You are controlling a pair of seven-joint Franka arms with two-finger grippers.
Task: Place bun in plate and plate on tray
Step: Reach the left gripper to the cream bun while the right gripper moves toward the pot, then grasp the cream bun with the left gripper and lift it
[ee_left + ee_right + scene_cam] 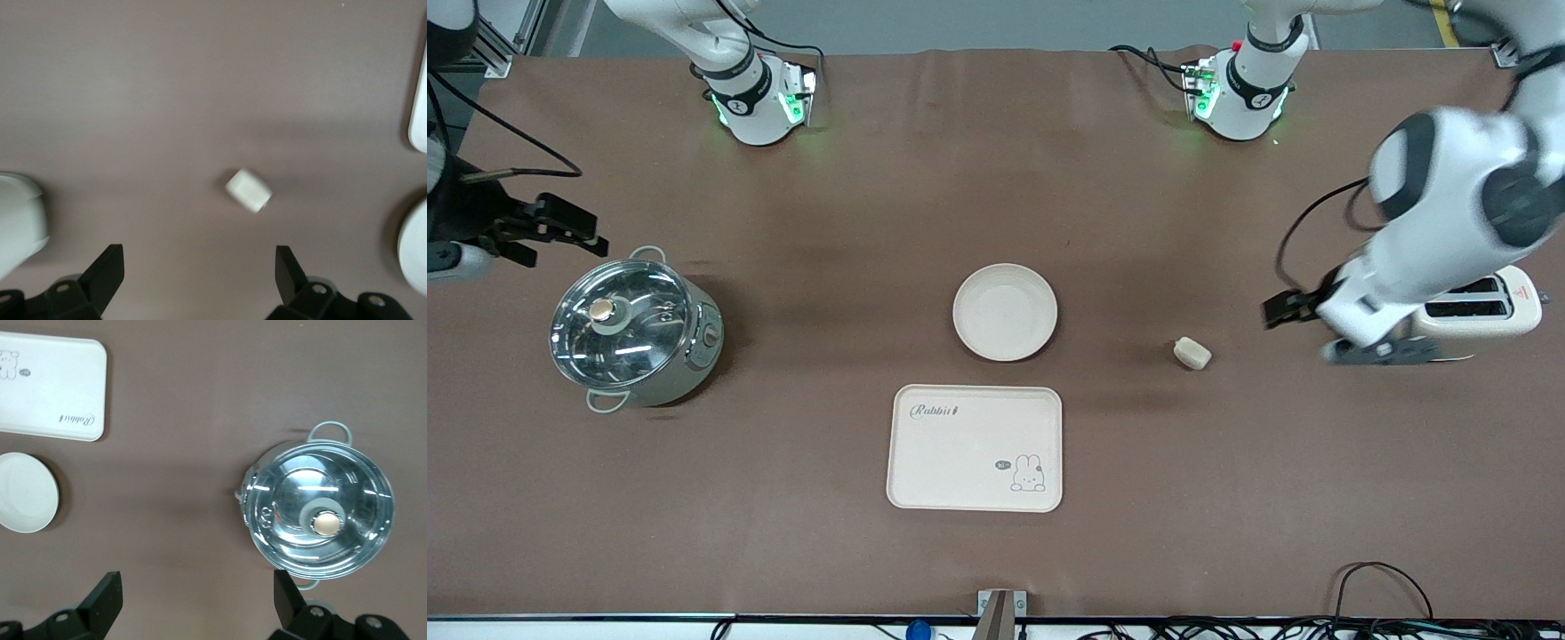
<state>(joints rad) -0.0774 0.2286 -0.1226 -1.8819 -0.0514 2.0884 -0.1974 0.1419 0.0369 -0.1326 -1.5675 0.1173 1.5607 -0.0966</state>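
Left gripper (1303, 331), fingers spread and empty, hovering just beside the bun (1192, 353), toward the left arm's end from it; right gripper (543, 233), also spread, waiting well apart from the bun.

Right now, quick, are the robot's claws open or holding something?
Left gripper: open, empty, over the table beside the toaster.
Right gripper: open, empty, waiting beside the pot.

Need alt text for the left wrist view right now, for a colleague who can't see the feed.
A small pale bun lies alone on the brown table, ahead of the left tool, whose two black fingers stand wide open with nothing between them. Parts of white objects show at the frame's edges.
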